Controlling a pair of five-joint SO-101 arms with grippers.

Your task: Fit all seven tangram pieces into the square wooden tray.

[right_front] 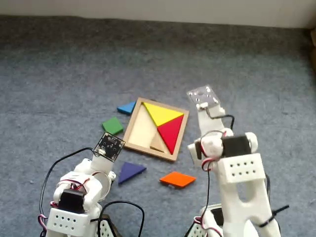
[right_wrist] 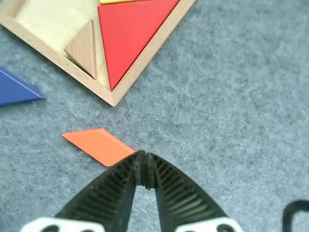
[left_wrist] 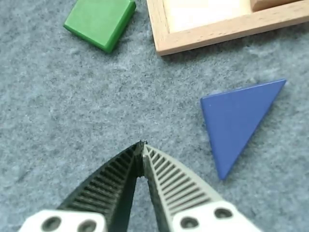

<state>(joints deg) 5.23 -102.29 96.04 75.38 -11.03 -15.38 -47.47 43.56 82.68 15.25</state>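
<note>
Right gripper and left gripper both pinched together, empty; descend like that and you'll shove the flat orange wooden parallelogram instead of gripping it.

The tray holds three triangles (a square lies left of it).

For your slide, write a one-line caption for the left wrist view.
Shut left claw over grey carpet near blue triangle, green square and wooden tray corner.

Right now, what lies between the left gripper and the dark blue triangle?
Bare grey carpet, from the left gripper to the dark blue triangle, as the left wrist view shows.
</note>
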